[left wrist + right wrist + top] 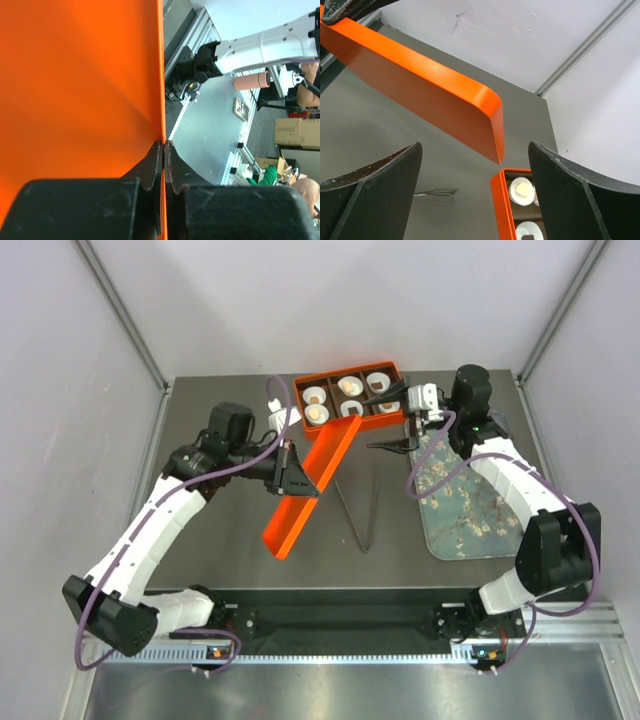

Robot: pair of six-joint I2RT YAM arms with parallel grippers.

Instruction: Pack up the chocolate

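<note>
An orange box (345,373) at the back middle holds white paper cups, several with a chocolate (318,414) in them. The right wrist view shows a pale chocolate (521,189) in a cup near the box's corner (499,200). The box's orange lid (312,490) hangs tilted, its far end near the box's front edge. My left gripper (290,480) is shut on the lid's side wall (161,75), the jaws pinching the thin edge (164,145). My right gripper (390,418) is open at the box's right end, holding nothing; its fingers (380,190) frame the lid's end (470,120).
Thin metal tweezers (365,510) lie on the dark table in front of the box, also seen in the right wrist view (435,191). A grey-blue tray with a blossom print (465,495) lies on the right under my right arm. Walls close in behind and at both sides.
</note>
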